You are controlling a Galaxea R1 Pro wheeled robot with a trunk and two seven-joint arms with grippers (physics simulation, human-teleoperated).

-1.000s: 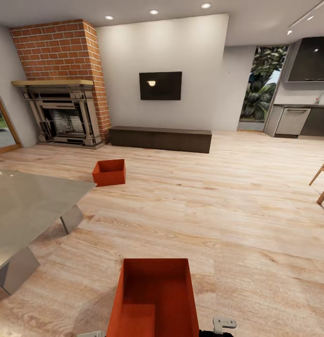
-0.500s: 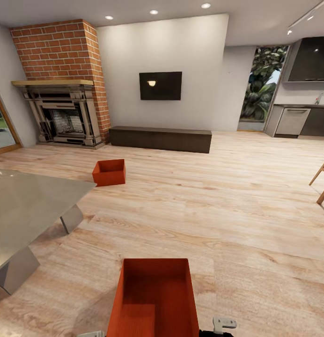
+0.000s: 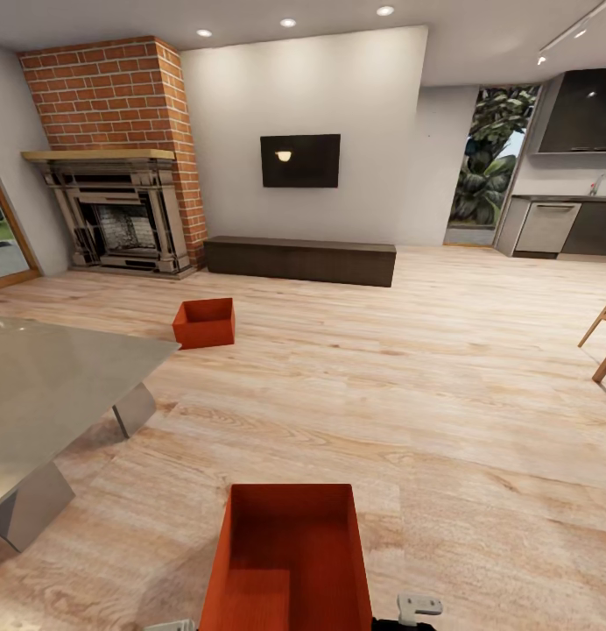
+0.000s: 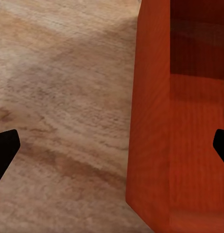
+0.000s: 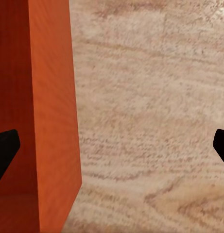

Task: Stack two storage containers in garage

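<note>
Two red-orange storage containers sit on the living room's light wood planks. The near container (image 3: 290, 561) lies at the bottom of the head view, between my two arms. The far container (image 3: 203, 322) stands near the brick fireplace (image 3: 119, 153). My left gripper (image 4: 112, 150) is open, its dark fingertips (image 4: 5, 150) wide apart with the near container's side wall (image 4: 150, 121) between them. My right gripper (image 5: 112, 148) is open too, astride the opposite wall (image 5: 53, 111). Neither gripper's fingers touch the walls.
A low glass table (image 3: 49, 386) on metal legs fills the left foreground. A dark bench (image 3: 300, 259) runs under the wall TV (image 3: 300, 160). Wooden chair legs (image 3: 603, 342) show at the right edge. Kitchen cabinets (image 3: 566, 223) stand at the far right.
</note>
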